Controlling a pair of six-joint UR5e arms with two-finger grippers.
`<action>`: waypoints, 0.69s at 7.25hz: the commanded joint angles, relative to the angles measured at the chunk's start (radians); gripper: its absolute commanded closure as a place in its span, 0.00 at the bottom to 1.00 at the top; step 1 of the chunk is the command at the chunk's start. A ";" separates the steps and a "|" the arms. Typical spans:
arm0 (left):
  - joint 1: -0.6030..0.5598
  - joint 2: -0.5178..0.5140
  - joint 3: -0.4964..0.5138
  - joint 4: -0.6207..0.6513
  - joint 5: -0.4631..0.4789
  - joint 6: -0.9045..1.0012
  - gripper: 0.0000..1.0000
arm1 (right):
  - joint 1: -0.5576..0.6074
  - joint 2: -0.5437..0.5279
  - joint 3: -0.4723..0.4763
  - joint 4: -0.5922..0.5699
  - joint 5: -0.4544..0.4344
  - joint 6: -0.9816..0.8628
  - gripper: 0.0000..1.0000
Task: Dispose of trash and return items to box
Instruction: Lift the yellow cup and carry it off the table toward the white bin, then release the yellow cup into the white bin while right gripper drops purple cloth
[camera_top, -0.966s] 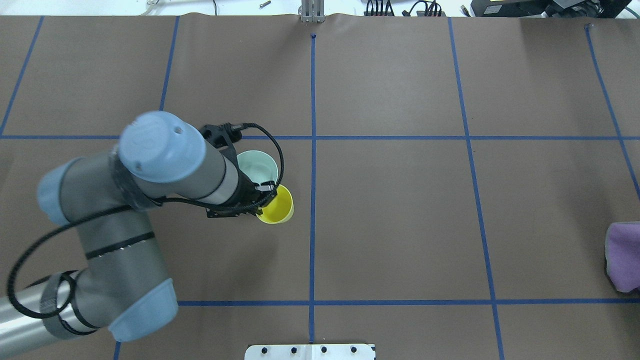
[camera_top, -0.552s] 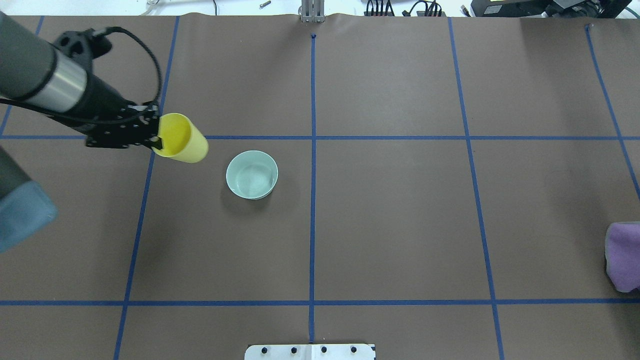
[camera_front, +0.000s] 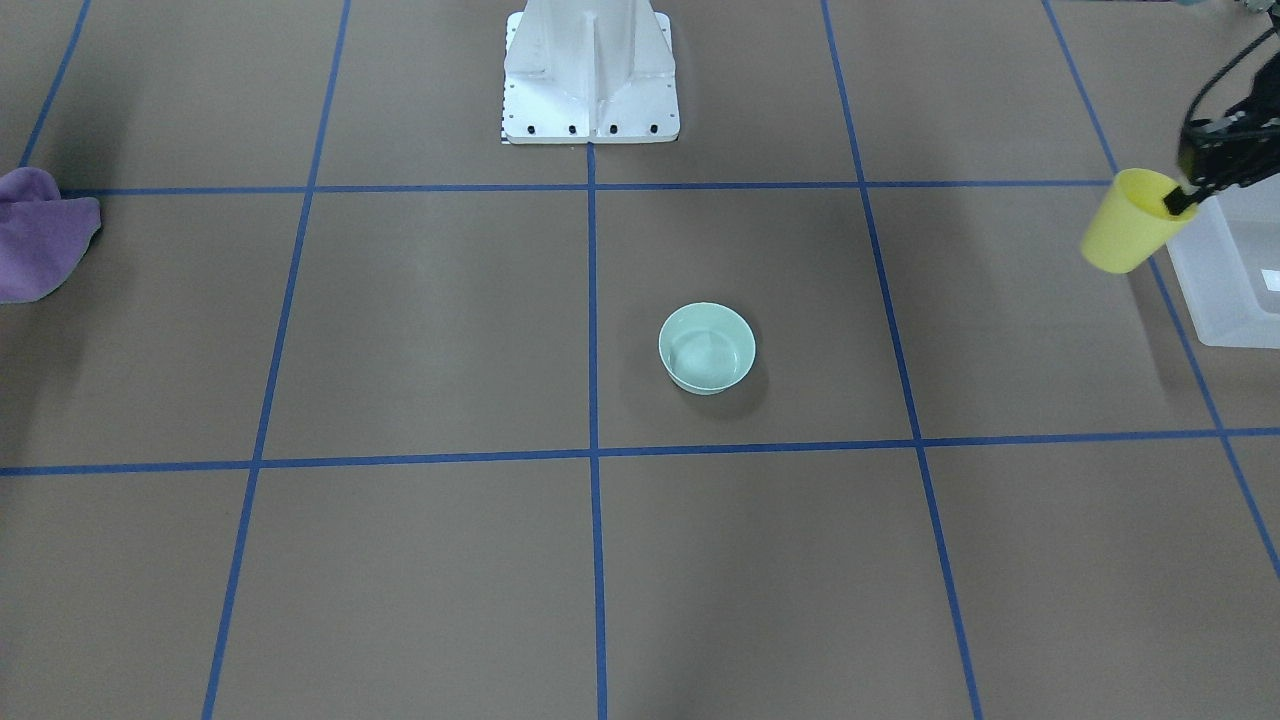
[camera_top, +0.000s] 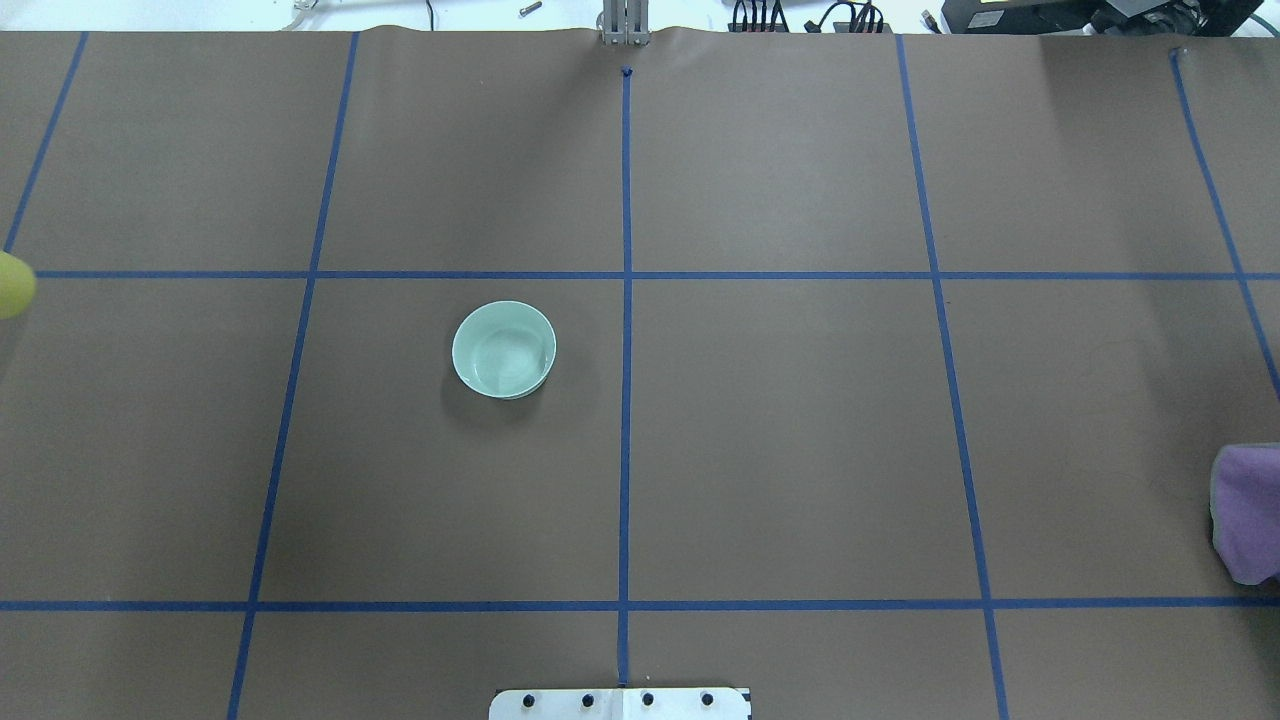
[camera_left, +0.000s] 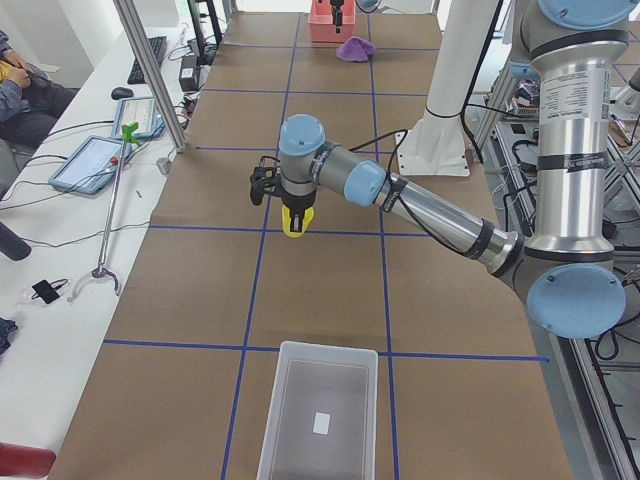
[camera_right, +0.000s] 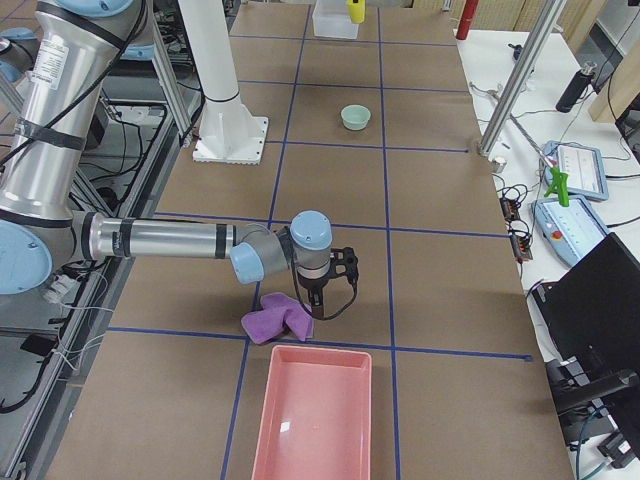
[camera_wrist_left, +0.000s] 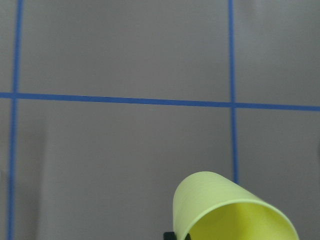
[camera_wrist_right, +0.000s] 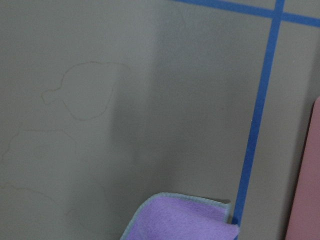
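Brown paper crossed by blue tape covers the table (camera_front: 400, 330). In the front-facing view, at the right edge, my left gripper (camera_front: 1178, 203) is clamped on the rim of the yellow cup (camera_front: 1122, 238), which hangs tilted near the box (camera_front: 1225, 290). The frame cuts the box off. The mint bowl (camera_front: 707, 347) sits upright right of centre, with wide paper between it and the cup. A purple cloth (camera_front: 40, 235) lies at the left edge.

Overhead, only a yellow sliver shows at the left edge.

From the left end, the cup hangs mid-frame and the box is at bottom centre.

From the right end, my right gripper (camera_right: 325, 290) hovers by the cloth, above a pink tray (camera_right: 312, 415). It is empty, but I cannot tell whether it is open or closed.
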 joint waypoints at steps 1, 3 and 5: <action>-0.185 0.024 0.142 0.009 -0.034 0.312 1.00 | -0.088 -0.055 -0.055 0.197 0.003 0.130 0.00; -0.262 0.011 0.219 0.028 -0.026 0.428 1.00 | -0.112 -0.062 -0.134 0.268 0.003 0.127 0.01; -0.302 0.011 0.273 0.026 0.004 0.518 1.00 | -0.115 -0.063 -0.167 0.309 0.006 0.130 1.00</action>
